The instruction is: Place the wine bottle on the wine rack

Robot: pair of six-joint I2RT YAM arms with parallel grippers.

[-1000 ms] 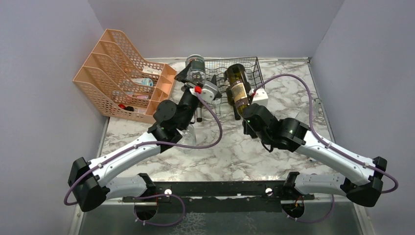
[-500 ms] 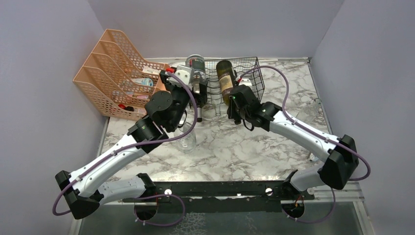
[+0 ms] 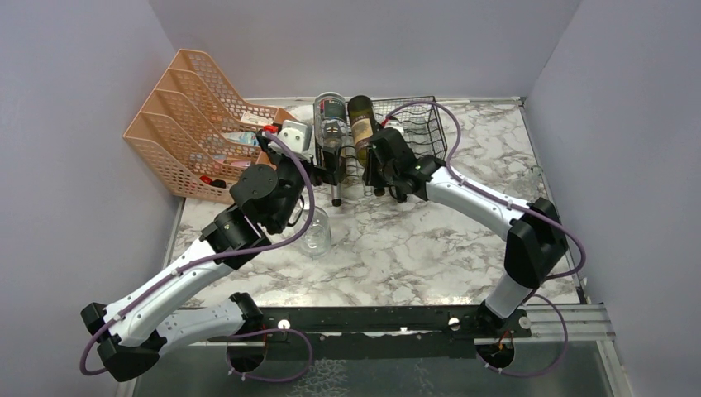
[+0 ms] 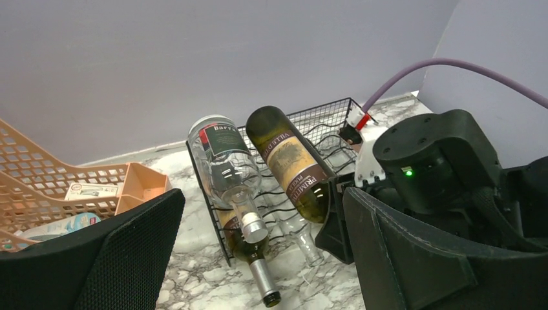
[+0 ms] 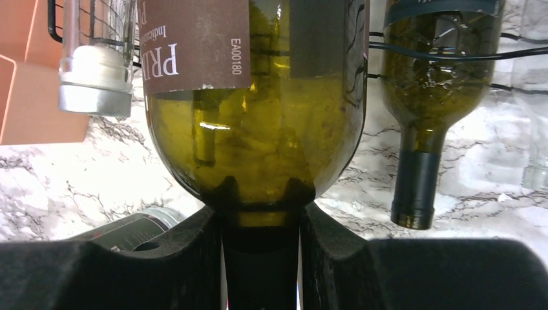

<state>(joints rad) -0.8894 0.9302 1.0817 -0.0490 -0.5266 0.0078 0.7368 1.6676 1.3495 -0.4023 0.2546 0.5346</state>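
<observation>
Marble top (image 3: 413,248), wire rack (image 3: 420,122): R gripper (image 5: 262,216) clamps glass bottle (image 5: 258,129) neck, L gripper (image 4: 262,199) agape

My right fingers (image 5: 388,271) are matt black plastic with a faint grain. They sit against the wine bottle (image 5: 258,142), which is glossy olive-green glass throwing bright highlights. Its label (image 5: 194,39) is matt brown paper with pale print. My left fingers (image 4: 123,258) have the same dull, finely pebbled black plastic. The wine rack (image 4: 323,126) is thin black wire, smooth and slightly shiny. On its left side, a clear bottle (image 4: 226,165) is shiny colourless glass with a silvery metal cap (image 4: 253,226). The bench (image 3: 397,240) is smooth and marble-patterned, with a soft sheen. The file organizer (image 3: 178,132) at far left is peach plastic mesh with a satin finish.
</observation>
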